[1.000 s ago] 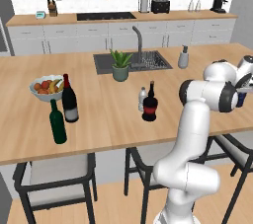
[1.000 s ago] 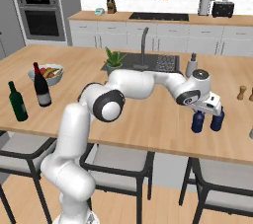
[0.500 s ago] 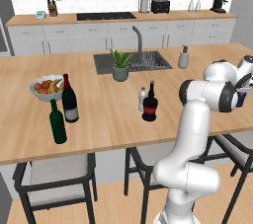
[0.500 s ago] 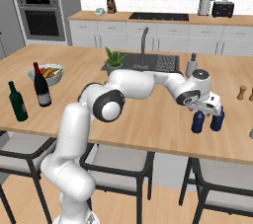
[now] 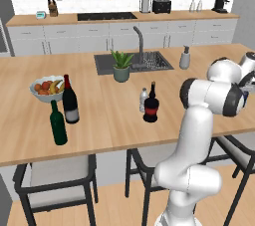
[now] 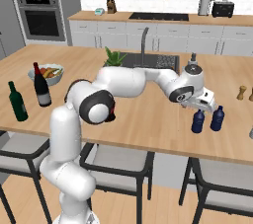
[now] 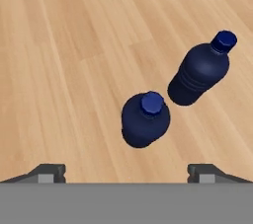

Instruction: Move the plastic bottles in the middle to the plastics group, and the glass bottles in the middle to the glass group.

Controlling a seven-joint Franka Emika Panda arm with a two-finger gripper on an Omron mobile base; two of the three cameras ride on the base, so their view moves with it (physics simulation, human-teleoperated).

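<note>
plastic bottles are your concern right now, and one of them, the dark blue bottle [image 7: 146, 119], stands upright on the counter [image 7: 64, 60] directly beneath the gripper [image 7: 126, 171], with the plastics group bottle [image 7: 200, 72] just beside it at about two o'clock in the hand view, apart and not touching. your jaws stand wide with nothing between them, the two tips well clear on either side of the blue cap, so judge this as the retreat after the release. to finish it well, lift straight up along the bottle's axis before you swing anywhere, since any sideways drift while the tips are level with the shoulders could nudge this bottle into its neighbour (both are narrow and likely tip easily). in the right base view the gripper [image 6: 203, 103] hangs just above the pair [image 6: 207, 119] near the counter's near edge, so keep the retreat vertical and away from that edge. once clear, you still have the clear whitish bottle [image 5: 143, 100] and the squat black red-banded bottle [image 5: 151, 105] standing close together mid-counter, and the wine bottles [image 5: 64, 113] wait at about nine o'clock of them beside the fruit bowl [image 5: 45, 88].
</note>
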